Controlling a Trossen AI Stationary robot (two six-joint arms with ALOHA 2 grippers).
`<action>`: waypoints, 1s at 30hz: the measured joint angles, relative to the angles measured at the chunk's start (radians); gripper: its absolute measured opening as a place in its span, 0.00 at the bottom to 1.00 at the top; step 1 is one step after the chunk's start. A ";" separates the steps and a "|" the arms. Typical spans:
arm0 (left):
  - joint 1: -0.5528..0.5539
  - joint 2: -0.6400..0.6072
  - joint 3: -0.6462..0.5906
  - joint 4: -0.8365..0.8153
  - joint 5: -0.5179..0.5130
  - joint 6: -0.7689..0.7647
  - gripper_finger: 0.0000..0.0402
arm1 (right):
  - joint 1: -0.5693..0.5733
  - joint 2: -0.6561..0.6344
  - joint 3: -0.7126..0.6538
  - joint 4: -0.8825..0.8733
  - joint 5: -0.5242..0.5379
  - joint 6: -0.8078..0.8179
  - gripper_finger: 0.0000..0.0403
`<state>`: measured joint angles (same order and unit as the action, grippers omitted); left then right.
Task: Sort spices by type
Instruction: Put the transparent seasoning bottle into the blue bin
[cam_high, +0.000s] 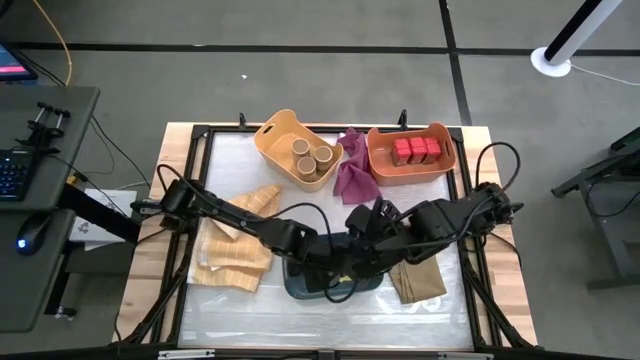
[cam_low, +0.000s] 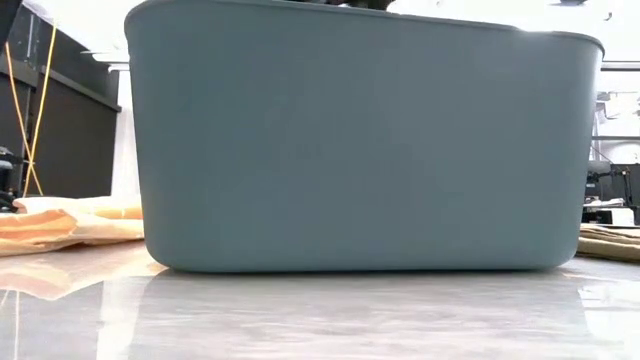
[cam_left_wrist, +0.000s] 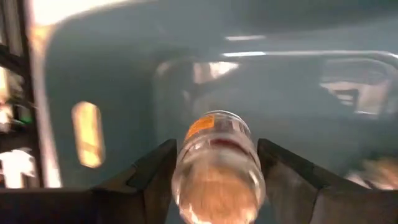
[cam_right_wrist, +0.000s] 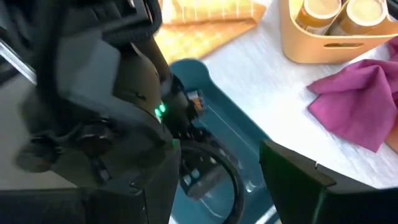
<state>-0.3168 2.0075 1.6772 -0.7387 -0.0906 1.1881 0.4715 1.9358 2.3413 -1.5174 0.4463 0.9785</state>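
My left gripper (cam_left_wrist: 217, 186) reaches down into a blue-grey bin (cam_high: 300, 285) at the table's middle near side and is shut on a tiny clear jar (cam_left_wrist: 217, 162) with an orange label; its tan top faces the wrist. My right gripper (cam_right_wrist: 233, 186) hovers part open well above the bin, touching nothing. Tan cylinders (cam_high: 312, 158) stand in a yellow bin (cam_high: 270, 135) at the far edge. Red tins (cam_high: 415, 151) sit in an orange bin (cam_high: 445, 165) to its right. My left gripper pinches the jar's glass body (cam_left_wrist: 186, 168) between its two fingers (cam_left_wrist: 152, 177), one on each side. The jar lies along the fingers, with its orange-labelled end (cam_left_wrist: 208, 124) pointing away from the wrist. It is inside the bin; whether it rests on the floor I cannot tell.
A magenta cloth (cam_high: 355, 178) lies between the yellow and orange bins. Folded tan cloths lie left of the blue-grey bin (cam_high: 235, 250) and right of it (cam_high: 418, 282). The two arms crowd together over the bin. In the low view the bin's wall (cam_low: 360, 140) blocks nearly everything.
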 joint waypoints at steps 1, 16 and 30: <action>0.000 0.000 0.000 0.018 0.000 0.013 0.53 | 0.002 -0.008 0.000 0.005 0.007 0.011 0.54; 0.057 0.007 0.000 0.034 -0.010 0.072 0.69 | 0.036 -0.060 0.000 0.007 0.023 0.081 0.54; 0.091 -0.029 0.000 -0.379 0.091 -0.502 0.69 | -0.015 -0.059 0.000 -0.029 0.061 0.097 0.54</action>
<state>-0.2261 1.9785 1.6772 -1.1175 0.0008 0.6857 0.4568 1.8764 2.3417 -1.5463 0.5076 1.0756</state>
